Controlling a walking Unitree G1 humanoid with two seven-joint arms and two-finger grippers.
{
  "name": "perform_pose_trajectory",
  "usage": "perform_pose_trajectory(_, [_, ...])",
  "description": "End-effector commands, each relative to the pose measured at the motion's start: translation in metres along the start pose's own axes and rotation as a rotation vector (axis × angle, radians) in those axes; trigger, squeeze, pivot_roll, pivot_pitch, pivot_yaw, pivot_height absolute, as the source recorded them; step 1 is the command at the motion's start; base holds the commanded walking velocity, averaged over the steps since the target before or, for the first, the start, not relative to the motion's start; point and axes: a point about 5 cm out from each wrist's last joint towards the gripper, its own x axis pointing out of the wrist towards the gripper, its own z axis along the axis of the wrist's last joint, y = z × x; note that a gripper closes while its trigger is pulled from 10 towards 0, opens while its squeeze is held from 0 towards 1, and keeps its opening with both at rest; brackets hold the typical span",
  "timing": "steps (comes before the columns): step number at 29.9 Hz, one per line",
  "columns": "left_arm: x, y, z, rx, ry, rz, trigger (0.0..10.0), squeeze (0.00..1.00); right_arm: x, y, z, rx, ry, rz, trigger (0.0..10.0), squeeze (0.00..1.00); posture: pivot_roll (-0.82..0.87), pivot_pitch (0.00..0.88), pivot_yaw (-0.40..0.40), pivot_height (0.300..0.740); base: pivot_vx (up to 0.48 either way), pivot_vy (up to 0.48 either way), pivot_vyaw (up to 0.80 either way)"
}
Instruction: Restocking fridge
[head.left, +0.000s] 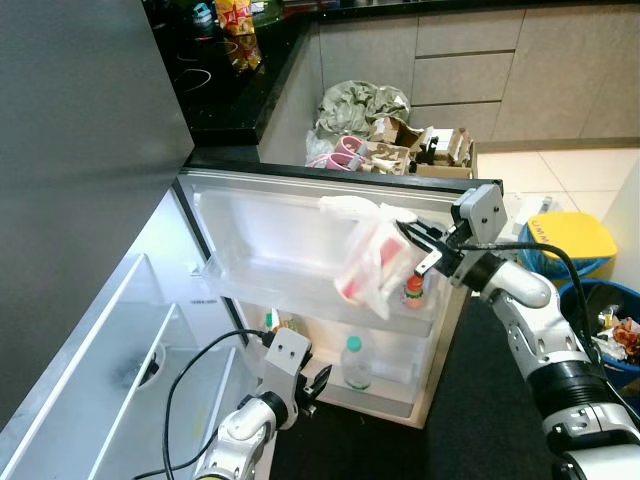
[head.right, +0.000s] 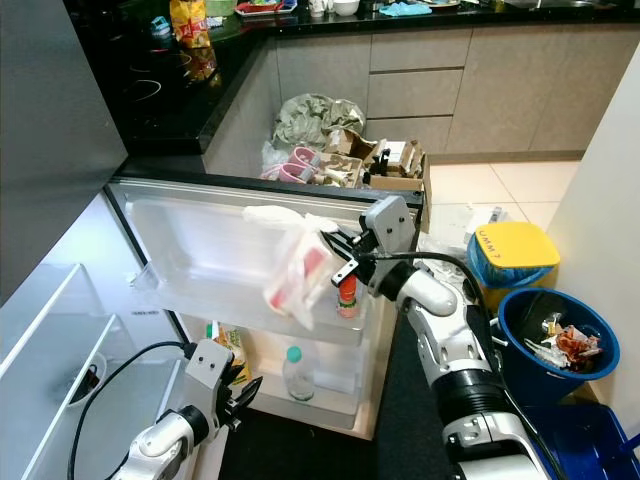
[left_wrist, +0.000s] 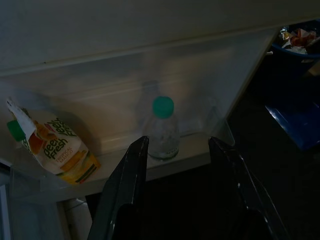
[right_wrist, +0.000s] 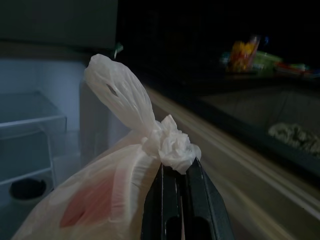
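Right gripper (head.left: 425, 250) clamped on the knot of a tied white plastic bag (head.left: 370, 260), which hangs in front of the upper shelf of the open fridge door (head.left: 240, 240). The bag's long axis runs downward and toward the robot's left from the pinch point; its body droops over the shelf wall, beside a red-capped bottle (head.left: 413, 291) standing in the shelf's near-right corner. The shelf lies just below and to the left of the bag, so the coming move is judged to be a short carry leftward and down into it. The right arm is the nearer by far. Left gripper (left_wrist: 175, 165) is low, fingers apart and holding nothing, aimed at the lower door shelf, where a green-capped clear bottle (left_wrist: 162, 130) and a juice carton (left_wrist: 57, 150) stand. The right wrist view shows the fingers pressed together just under the knot, with pinkish contents inside; the head views instead show the bag's place against the door.
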Motion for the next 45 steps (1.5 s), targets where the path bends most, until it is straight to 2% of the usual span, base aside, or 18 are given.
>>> perform_pose_trajectory(1, [-0.001, -0.003, -0.005, -0.006, 0.017, -0.012, 10.0, 0.0, 0.004, 0.004, -0.006, -0.028, 0.021, 0.012, 10.0, 0.0, -0.09, 0.078, 0.063, 0.726, 0.0, 0.0, 0.0])
perform_pose_trajectory(9, [-0.004, -0.005, -0.007, -0.005, 0.021, -0.01, 10.0, 0.0, 0.006, 0.011, -0.02, -0.095, 0.065, 0.025, 10.0, 0.0, -0.08, 0.089, 0.05, 0.726, 0.0, 0.0, 0.0])
perform_pose_trajectory(10, [-0.004, -0.005, -0.007, -0.005, 0.021, -0.01, 10.0, 0.0, 0.006, 0.011, -0.02, -0.095, 0.065, 0.025, 10.0, 0.0, -0.08, 0.089, 0.05, 0.726, 0.0, 0.0, 0.0])
perform_pose_trajectory(14, [-0.007, -0.005, -0.01, -0.001, 0.027, -0.009, 10.0, 0.0, 0.008, 0.006, -0.016, -0.197, 0.036, -0.043, 10.0, 0.0, -0.08, 0.097, 0.05, 0.726, 0.0, 0.0, 0.0])
perform_pose_trajectory(19, [-0.008, -0.005, -0.01, 0.001, 0.03, -0.01, 10.0, 0.0, 0.008, 0.006, -0.015, -0.204, 0.03, -0.047, 10.0, 0.0, -0.08, 0.098, 0.052, 0.726, 0.0, 0.0, 0.0])
perform_pose_trajectory(28, [-0.006, -0.006, -0.008, 0.016, 0.029, -0.024, 10.0, 0.0, 0.016, 0.027, -0.03, -0.293, 0.088, 0.066, 10.0, 0.0, -0.08, 0.108, 0.052, 0.726, 0.0, 0.0, 0.0])
perform_pose_trajectory(32, [-0.006, -0.008, -0.007, 0.02, 0.025, -0.027, 10.0, 0.0, 0.021, 0.041, -0.039, -0.348, 0.105, 0.119, 10.0, 0.0, -0.07, 0.111, 0.047, 0.726, 0.0, 0.0, 0.0])
perform_pose_trajectory(39, [-0.007, -0.009, -0.009, 0.02, 0.03, -0.029, 10.0, 0.0, 0.023, 0.05, -0.045, -0.364, 0.128, 0.149, 10.0, 0.0, -0.07, 0.115, 0.042, 0.726, 0.0, 0.0, 0.0])
perform_pose_trajectory(45, [-0.006, -0.01, -0.007, 0.016, 0.023, -0.044, 10.0, 0.0, 0.021, 0.052, -0.056, -0.388, 0.215, 0.198, 10.0, 0.0, -0.07, 0.118, 0.042, 0.726, 0.0, 0.0, 0.0])
